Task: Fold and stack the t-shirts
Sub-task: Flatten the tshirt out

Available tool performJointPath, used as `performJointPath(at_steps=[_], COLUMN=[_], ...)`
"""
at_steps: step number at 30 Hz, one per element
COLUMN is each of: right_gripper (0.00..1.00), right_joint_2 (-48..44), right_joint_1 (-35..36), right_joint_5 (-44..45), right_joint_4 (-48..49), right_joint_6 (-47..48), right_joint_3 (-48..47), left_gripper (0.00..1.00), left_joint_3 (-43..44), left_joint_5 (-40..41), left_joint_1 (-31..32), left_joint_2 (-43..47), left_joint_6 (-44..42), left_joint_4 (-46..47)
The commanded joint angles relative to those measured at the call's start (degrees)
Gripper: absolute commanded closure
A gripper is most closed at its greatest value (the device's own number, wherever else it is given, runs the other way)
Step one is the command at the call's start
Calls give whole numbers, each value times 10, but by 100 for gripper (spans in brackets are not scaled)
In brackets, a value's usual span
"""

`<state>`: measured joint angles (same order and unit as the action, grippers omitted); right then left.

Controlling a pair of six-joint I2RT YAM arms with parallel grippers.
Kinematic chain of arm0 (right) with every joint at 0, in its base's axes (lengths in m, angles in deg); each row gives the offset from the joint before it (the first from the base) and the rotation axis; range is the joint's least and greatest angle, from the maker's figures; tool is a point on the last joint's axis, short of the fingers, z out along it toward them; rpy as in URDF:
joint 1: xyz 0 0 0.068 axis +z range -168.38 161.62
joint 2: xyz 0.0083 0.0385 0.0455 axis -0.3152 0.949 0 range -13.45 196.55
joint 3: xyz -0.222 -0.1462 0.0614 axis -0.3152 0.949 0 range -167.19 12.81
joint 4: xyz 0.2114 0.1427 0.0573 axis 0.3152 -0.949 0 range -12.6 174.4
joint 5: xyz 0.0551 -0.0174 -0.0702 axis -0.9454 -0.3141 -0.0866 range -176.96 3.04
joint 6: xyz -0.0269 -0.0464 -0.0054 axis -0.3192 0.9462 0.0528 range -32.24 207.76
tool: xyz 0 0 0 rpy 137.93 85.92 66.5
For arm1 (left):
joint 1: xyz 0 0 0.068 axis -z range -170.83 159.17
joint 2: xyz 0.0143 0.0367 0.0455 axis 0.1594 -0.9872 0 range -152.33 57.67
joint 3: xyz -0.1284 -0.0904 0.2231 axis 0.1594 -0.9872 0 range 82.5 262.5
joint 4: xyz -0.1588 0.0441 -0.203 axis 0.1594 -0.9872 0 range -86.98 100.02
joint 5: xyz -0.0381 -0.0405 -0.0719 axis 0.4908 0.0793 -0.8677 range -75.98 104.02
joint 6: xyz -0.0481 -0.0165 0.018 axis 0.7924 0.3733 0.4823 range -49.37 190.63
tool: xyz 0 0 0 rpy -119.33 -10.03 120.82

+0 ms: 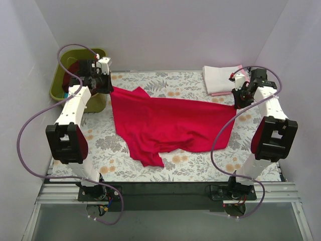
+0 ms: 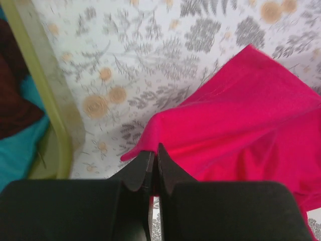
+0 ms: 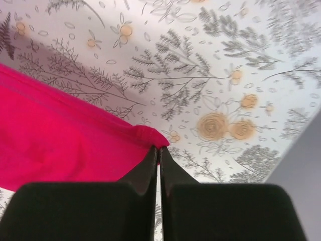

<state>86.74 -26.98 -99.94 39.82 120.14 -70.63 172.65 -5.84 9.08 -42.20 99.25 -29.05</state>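
The crimson-red t-shirt (image 1: 170, 125) hangs stretched across the floral table cloth, its lower part draped on the cloth. My left gripper (image 1: 111, 89) is shut on the shirt's left corner, seen in the left wrist view (image 2: 154, 150) with red cloth (image 2: 235, 115) pinched between the jaws. My right gripper (image 1: 235, 105) is shut on the shirt's right corner (image 3: 145, 135), seen in the right wrist view (image 3: 158, 150). A folded white t-shirt (image 1: 220, 78) lies on a folded pale pink one (image 1: 222, 93) at the back right. A dark maroon shirt (image 2: 15, 105) lies in the tub.
An olive-green plastic tub (image 1: 103, 52) stands at the back left, its rim close to my left gripper (image 2: 35, 80); teal cloth (image 2: 20, 150) lies inside it. White walls enclose the table on three sides. The black rail runs along the near edge (image 1: 165, 188).
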Motion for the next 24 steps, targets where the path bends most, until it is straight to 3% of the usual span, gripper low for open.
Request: performJointPath(at_steps=[1, 14, 18, 20, 24], right_gripper=[99, 99, 99, 99, 99], right_joint_2=[-29, -32, -26, -30, -60], right_joint_1=[-10, -19, -19, -19, -19], right_joint_5=[-21, -29, -37, -30, -21], right_joint_4=[1, -2, -8, -14, -15], right_joint_6=[13, 12, 8, 22, 69], right_joint_3=[-32, -127, -146, -131, -42], left_gripper=[100, 100, 100, 100, 100], left_joint_3=[19, 42, 30, -12, -153], left_joint_5=[-9, -14, -74, -122, -134], left_joint_1=[2, -16, -16, -16, -15], left_joint_2=[46, 45, 48, 60, 129], left_joint_6=[-17, -8, -12, -45, -146], left_joint_4=[5, 54, 54, 28, 1])
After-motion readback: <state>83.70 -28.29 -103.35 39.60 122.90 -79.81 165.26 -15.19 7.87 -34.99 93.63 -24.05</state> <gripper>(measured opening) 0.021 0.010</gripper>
